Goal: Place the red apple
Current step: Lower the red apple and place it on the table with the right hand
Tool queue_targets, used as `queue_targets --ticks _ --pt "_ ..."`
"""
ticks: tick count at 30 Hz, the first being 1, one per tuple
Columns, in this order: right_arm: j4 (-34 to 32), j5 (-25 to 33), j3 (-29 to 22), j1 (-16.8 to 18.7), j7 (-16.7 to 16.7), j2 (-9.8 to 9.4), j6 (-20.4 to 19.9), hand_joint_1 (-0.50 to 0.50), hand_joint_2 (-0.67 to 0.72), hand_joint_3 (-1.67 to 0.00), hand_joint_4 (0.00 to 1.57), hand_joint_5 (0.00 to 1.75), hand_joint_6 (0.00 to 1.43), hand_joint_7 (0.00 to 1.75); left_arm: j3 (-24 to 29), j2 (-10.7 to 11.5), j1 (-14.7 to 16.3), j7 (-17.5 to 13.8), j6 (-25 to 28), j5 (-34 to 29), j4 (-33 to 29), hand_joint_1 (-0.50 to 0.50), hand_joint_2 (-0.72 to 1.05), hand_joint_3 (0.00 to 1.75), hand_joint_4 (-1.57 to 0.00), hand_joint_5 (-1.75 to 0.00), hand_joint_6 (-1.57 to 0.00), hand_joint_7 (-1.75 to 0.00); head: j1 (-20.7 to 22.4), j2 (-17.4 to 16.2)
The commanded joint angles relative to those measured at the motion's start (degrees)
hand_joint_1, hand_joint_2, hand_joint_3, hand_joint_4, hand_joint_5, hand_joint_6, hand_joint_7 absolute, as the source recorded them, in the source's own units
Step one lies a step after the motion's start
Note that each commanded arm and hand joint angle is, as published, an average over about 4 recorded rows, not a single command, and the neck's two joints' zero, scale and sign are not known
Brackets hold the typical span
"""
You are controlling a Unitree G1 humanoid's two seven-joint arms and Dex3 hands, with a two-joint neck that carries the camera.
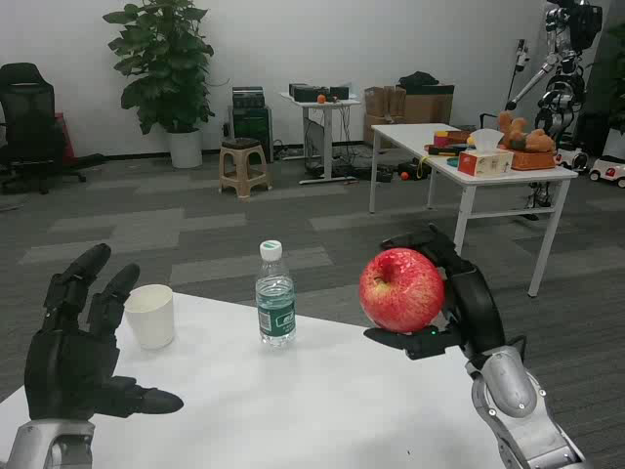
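Observation:
My right hand (459, 298) holds the red apple (401, 290) up above the right part of the white table (322, 401), fingers wrapped around its back and underside. The apple hangs clear of the tabletop. My left hand (78, 347) is raised over the table's left side, fingers spread apart with nothing in it.
A white paper cup (151, 315) stands on the table just right of my left hand. A clear water bottle (275, 295) with a white cap stands near the table's far edge, left of the apple. Another table, chairs, a stool and a plant stand beyond on the grey floor.

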Motion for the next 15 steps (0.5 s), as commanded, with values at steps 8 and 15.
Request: queue_targets --ticks 8,15 --pt "0.16 0.55 0.72 -0.79 -0.54 0.69 -0.6 -0.17 -0.35 -0.79 1.14 1.55 0.83 1.48 -0.04 1.0 0.36 -0.22 -1.2 -0.67 0.52 -0.43 -0.1 0.0 0.0 -0.62 0.0 -0.7 0.61 -1.95" --pt "0.19 0.55 0.72 -0.81 -0.54 0.91 -0.6 -0.17 -0.35 -0.79 1.14 1.53 0.83 1.47 -0.09 1.11 0.09 -0.22 -1.2 -0.8 0.65 -0.43 -0.1 0.0 0.0 -0.62 0.0 -0.7 0.77 -1.78"
